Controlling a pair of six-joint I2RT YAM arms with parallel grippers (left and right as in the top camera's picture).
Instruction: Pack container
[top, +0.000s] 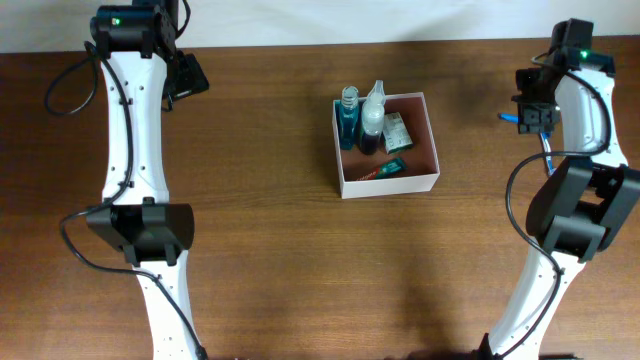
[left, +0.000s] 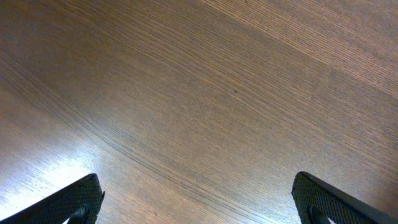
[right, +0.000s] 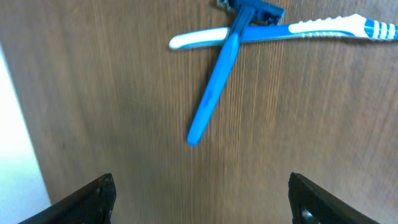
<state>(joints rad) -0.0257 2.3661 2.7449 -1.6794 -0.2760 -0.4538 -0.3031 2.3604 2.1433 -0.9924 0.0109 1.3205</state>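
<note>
Container (top: 392, 184) sits on the brown wood table (top: 300, 260), near the middle and a bit toward the far edge; it is a square white box, open on top, red-brown inside. Four small things are in it; a blue bottle (top: 348, 118) and a spray bottle (top: 373, 118) are side by side in the far left part; a green-and-white packet (top: 397, 130) lies just beside the spray bottle; a small tube (top: 386, 168) lies near the front wall.

The left gripper (top: 188, 75) is well apart from the container, up by the far left of the table; in its own view its fingers (left: 74, 202) are spread wide and hold nothing; only bare wood shows between them.

The right gripper (top: 530, 112) is off to the right of the container, not touching it; its fingers (right: 93, 199) are spread wide too and hold nothing. On the table in front of it lie a blue razor (right: 212, 93) and a white and blue toothbrush (right: 311, 28); the razor lies across the toothbrush, so they make a cross; both are outside the container.
</note>
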